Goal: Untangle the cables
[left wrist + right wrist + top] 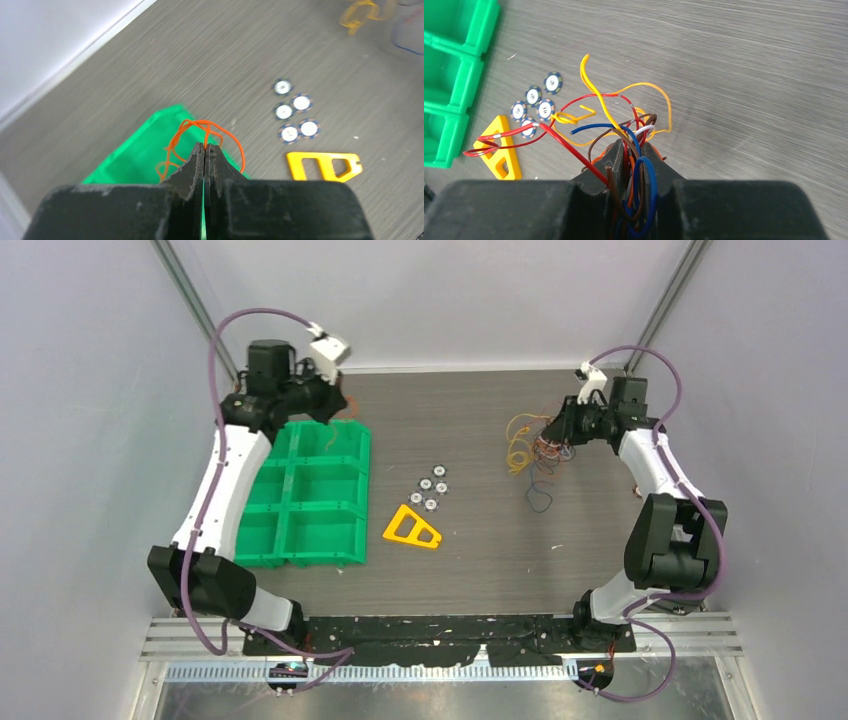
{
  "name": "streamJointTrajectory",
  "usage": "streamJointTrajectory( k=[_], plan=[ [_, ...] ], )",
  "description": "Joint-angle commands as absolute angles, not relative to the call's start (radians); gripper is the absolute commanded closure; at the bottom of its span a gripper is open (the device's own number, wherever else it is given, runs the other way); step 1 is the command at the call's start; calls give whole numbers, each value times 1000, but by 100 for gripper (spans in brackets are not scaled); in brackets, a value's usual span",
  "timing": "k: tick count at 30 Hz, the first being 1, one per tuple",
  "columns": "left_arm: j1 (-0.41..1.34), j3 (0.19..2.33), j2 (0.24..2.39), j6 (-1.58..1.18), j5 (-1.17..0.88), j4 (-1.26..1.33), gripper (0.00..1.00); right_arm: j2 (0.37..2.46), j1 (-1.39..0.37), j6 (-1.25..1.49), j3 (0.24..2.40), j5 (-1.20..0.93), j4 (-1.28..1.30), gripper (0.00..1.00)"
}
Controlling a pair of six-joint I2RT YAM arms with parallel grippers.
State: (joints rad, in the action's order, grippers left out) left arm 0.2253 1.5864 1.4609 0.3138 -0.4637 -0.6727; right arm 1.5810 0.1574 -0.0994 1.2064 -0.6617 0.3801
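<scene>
Above green bin (130, 160), left hand (205, 150) pinching orange cable (196, 122); right hand (631, 150) (over worktop (749, 75)) pinching mixed cable bunch (624, 128)

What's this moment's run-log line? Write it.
left gripper: shut on orange wire, above green tray | right gripper: shut on multicoloured wire bundle | task: bundle not yet untangled

Middle of table (480, 405): the far strip is bare and passable from side to side. Nearer, five round discs (432, 488) and a yellow triangular piece (412, 528) just below them sit in the lane.

Left side: green bin tray (320, 558) with raised dividers. The left tool (205, 146), clamped on an orange cable (206, 131), hangs over its far corner.

Right side: the right tool (632, 146) grips the cable bunch (634, 131), with strands sprawling around it.

Bare table lies between the yellow piece and the arm bases.
</scene>
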Motion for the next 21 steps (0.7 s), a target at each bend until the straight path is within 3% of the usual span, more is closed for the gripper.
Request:
streamJointTrajectory(
  k=[1,10,21],
  plan=[
    [20,1570,1430,272,-483,-742,100,1534,97,-115,1226,-708,377,95],
    [-291,1539,1549,343,-489,-706,100,1595,27,-106,1297,-672,396,95],
    [-357,1576,1756,434,-468,-732,100,1657,-44,-191,1359,-681,467,94]
  ],
)
